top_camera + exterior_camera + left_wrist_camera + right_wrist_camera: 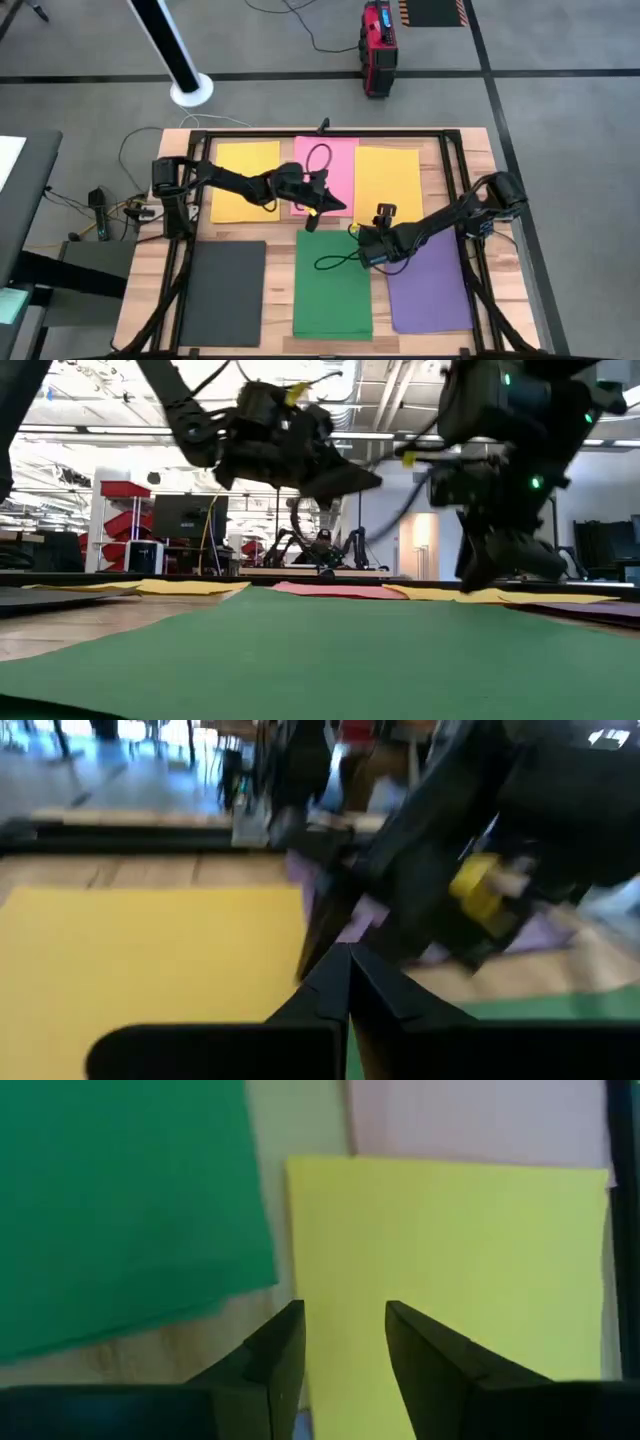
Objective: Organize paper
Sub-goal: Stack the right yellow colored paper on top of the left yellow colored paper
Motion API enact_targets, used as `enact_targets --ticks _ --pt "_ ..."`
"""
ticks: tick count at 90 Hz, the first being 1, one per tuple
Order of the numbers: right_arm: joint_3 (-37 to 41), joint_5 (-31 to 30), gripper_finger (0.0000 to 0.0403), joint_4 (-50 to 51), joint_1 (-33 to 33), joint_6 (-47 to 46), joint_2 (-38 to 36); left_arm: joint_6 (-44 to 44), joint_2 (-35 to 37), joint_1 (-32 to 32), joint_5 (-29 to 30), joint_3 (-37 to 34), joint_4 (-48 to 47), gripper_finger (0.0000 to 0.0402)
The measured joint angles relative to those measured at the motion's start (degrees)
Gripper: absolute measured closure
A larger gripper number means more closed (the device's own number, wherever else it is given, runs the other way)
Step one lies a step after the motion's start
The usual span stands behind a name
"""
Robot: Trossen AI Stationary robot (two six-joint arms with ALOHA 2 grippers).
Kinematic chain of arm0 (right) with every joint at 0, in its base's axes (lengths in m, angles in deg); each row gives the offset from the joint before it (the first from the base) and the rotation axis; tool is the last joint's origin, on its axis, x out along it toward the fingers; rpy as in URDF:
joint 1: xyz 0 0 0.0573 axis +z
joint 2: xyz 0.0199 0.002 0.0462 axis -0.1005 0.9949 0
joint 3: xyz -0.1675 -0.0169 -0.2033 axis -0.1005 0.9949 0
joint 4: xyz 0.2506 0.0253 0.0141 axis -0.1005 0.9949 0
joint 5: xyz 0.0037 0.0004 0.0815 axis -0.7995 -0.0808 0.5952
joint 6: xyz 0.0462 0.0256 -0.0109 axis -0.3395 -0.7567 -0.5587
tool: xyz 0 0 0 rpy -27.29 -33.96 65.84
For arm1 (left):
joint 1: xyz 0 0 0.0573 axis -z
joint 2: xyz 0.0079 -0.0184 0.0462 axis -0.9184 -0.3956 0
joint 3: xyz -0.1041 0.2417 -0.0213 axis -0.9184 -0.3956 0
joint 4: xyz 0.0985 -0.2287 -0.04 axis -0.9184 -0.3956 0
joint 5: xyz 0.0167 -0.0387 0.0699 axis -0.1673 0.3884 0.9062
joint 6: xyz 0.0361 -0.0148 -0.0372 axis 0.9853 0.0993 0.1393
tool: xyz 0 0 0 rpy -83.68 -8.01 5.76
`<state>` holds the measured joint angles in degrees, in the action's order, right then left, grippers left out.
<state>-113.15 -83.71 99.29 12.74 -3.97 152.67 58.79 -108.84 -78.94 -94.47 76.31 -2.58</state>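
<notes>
1. Six sheets of paper laid flat on the wooden counter (145,290) in two rows.
2. Far row, seen from above: left yellow sheet (246,180), pink sheet (335,165), right yellow sheet (388,182), set close side by side.
3. Near row: dark grey sheet (223,290), green sheet (333,295), purple sheet (430,290), with strips of bare wood between them.
4. Left gripper (322,208) reaching in from the left post, raised over the near edge of the pink sheet, close to the far edge of the green one.
5. Left fingers (345,982) pressed together to a point, empty.
6. Right gripper (366,243) stretched in from the right side, low over the spot where the green, purple and right yellow sheets come near one another.
7. Right fingers (275,1350) parted by a narrow gap, holding nothing, with the yellow sheet showing between them.
8. Black cable (318,157) looping over the pink sheet; another loop lying across the green sheet.
9. Beyond the counter on the floor: red box (379,45) and a white pole base (191,90).
</notes>
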Motion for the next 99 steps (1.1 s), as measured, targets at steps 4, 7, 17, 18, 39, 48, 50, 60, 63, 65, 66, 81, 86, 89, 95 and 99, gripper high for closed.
enact_targets --ticks 4,7,17,18,39,48,50,60,63,65,66,81,86,89,95,99 --pt "0.0 -0.1 0.027 -0.2 0.3 -0.6 1.1 -0.8 0.7 0.0 0.0 -1.7 1.7 0.0401" --pt "-0.1 -0.3 0.027 -0.2 0.5 -1.0 1.7 -1.1 1.2 0.0 0.0 -2.6 2.4 0.0401" --pt "-0.2 -0.5 0.027 -0.2 0.6 -2.3 2.7 -1.3 2.7 0.0 0.0 -4.2 2.5 0.0401" --pt "-0.2 -0.6 0.0271 -0.2 0.5 -2.3 2.7 -1.3 2.7 0.0 0.0 -4.3 2.5 0.0401" --pt "-0.3 1.4 0.0279 -0.3 -3.6 -1.6 2.7 -1.3 2.9 0.0 0.2 -5.1 1.7 0.0401" --pt "-0.3 1.8 0.0298 -0.6 -5.3 0.4 2.8 -1.2 2.9 0.0 0.3 -5.1 0.9 0.0401" --pt "-0.3 1.8 0.0303 -0.8 -5.5 0.9 2.8 -1.2 2.9 0.0 0.3 -5.1 0.8 0.0401" --pt "-0.2 1.1 0.0342 -1.0 -6.2 1.8 2.9 -1.1 2.9 0.0 0.3 -5.1 0.2 0.0401" --pt "-0.1 0.7 0.0357 -1.0 -6.3 1.8 3.0 -1.0 2.9 0.0 0.3 -5.1 0.1 0.0401" --pt "-0.1 0.3 0.0368 -1.0 -6.4 1.9 3.1 -0.8 2.9 0.0 0.3 -5.1 0.1 0.0401" --pt "-0.1 0.1 0.0374 -1.0 -6.4 1.9 3.1 -0.8 2.9 0.0 0.3 -5.1 0.1 0.0401" --pt "0.1 -1.2 0.0399 -0.4 -6.3 1.8 3.1 -0.7 2.9 0.0 0.3 -5.1 0.0 0.0401" --pt "0.1 -1.1 0.0401 -0.1 -6.3 1.8 2.9 -0.6 2.9 0.0 0.3 -5.1 0.0 0.0401" --pt "0.1 -1.0 0.0402 0.0 -6.3 1.8 2.8 -0.3 2.9 0.0 0.3 -5.1 0.0 0.0401" --pt "0.1 -0.9 0.0402 0.4 -6.3 1.8 2.2 -0.2 2.9 0.0 0.3 -5.1 0.0 0.0401" --pt "0.1 -0.6 0.0402 1.0 -6.0 1.8 1.4 -0.2 2.9 0.0 0.3 -5.1 0.1 0.0401"
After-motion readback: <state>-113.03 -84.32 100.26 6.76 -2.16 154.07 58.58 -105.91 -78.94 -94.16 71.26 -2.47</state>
